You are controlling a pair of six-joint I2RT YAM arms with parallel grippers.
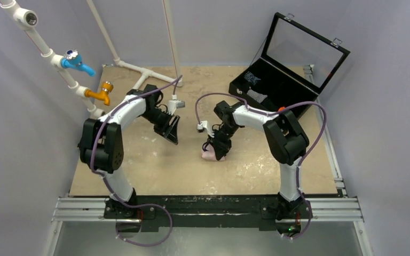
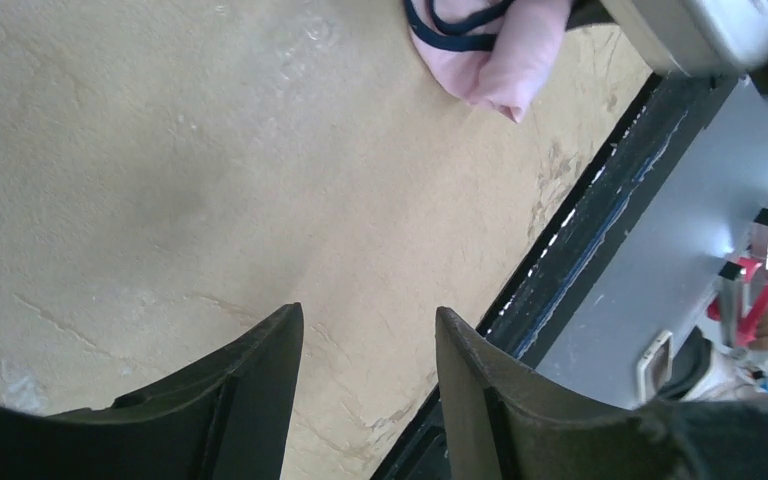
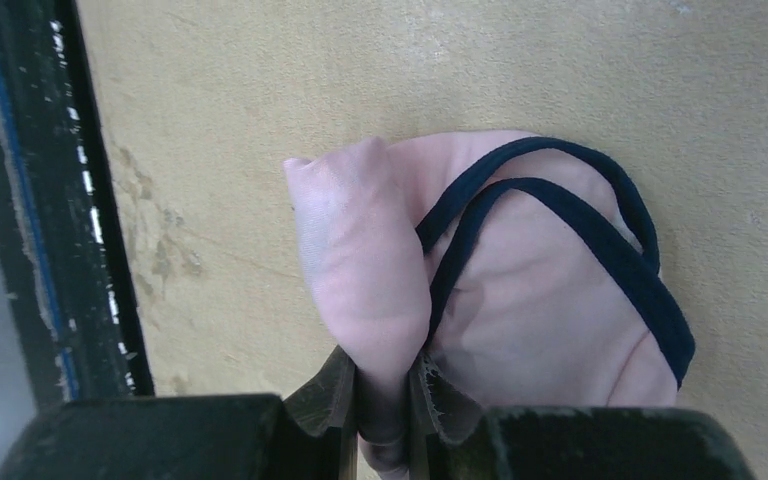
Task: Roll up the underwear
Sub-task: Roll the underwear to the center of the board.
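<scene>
An open black hinged case [image 1: 277, 85] sits far right and white plastic pipes [image 1: 42, 46] far left. Mid-table, the right gripper [image 3: 385, 390] pinches the bunched pale pink, navy-trimmed underwear [image 3: 540, 310]. To its left, the left gripper [image 2: 368, 330] hangs parted and empty.

No legible text, case [image 1: 291, 90] marking blurred

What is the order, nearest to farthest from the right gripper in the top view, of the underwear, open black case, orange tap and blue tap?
1. underwear, pinched in the right gripper
2. open black case, back right
3. orange tap, far left
4. blue tap, left, farthest back
</scene>
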